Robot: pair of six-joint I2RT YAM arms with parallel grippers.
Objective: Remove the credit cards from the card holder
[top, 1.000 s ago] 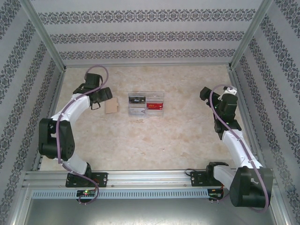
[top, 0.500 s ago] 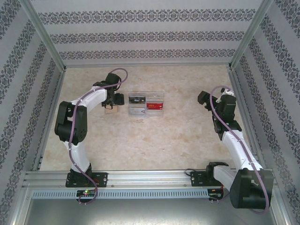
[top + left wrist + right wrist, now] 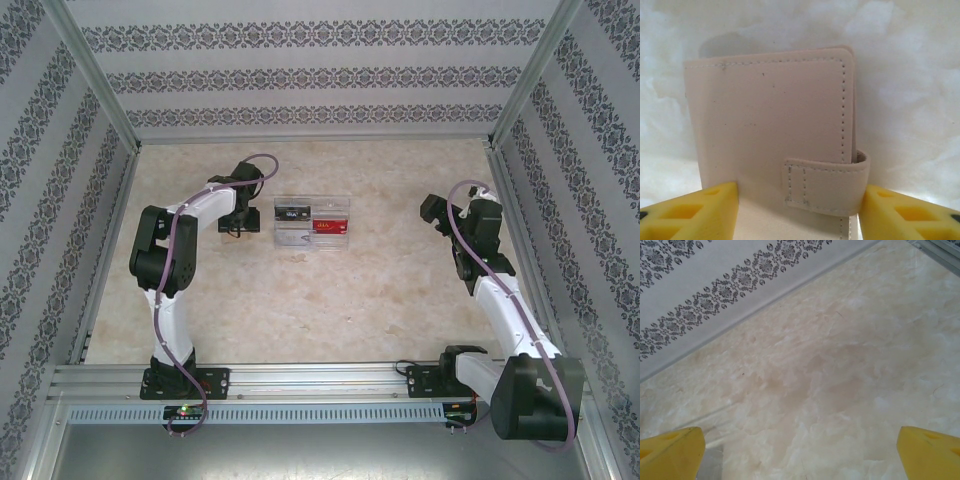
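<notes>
**Credit cards (image 3: 318,224) lie in the clear box, and the left gripper (image 3: 800,200) is at a tan pouch**

Nearest to us, the right gripper (image 3: 800,440) hangs over the bare table (image 3: 815,370). Its two yellow fingers are wide apart and nothing is between them.

A bit farther on, the left gripper is down low at a tan pouch (image 3: 770,115). The pouch looks soft. It has stitches round its edge and a little strap folded over one side. One yellow finger stands on each side of its near end, about half open. We cannot tell if they squeeze the pouch or just stand beside it. We cannot see if any cards are inside it.

Just to the right of the pouch, which is the card holder (image 3: 300,242), the clear box lies flat on the table, well apart from the right gripper.

We think any cards in the pouch will be light, thin, stiff and smooth, so they may slip. Lying flat, they are hard to pinch. The best place to take one is by its thin edge. The pouch looks light too and may slide or lift along with a card.

The box is see-through, with little walls inside. We see a black card (image 3: 292,211) on its left and a red card (image 3: 330,226) on its right. The part nearest us looks pale, and it is too small for us to tell what is in it.
</notes>
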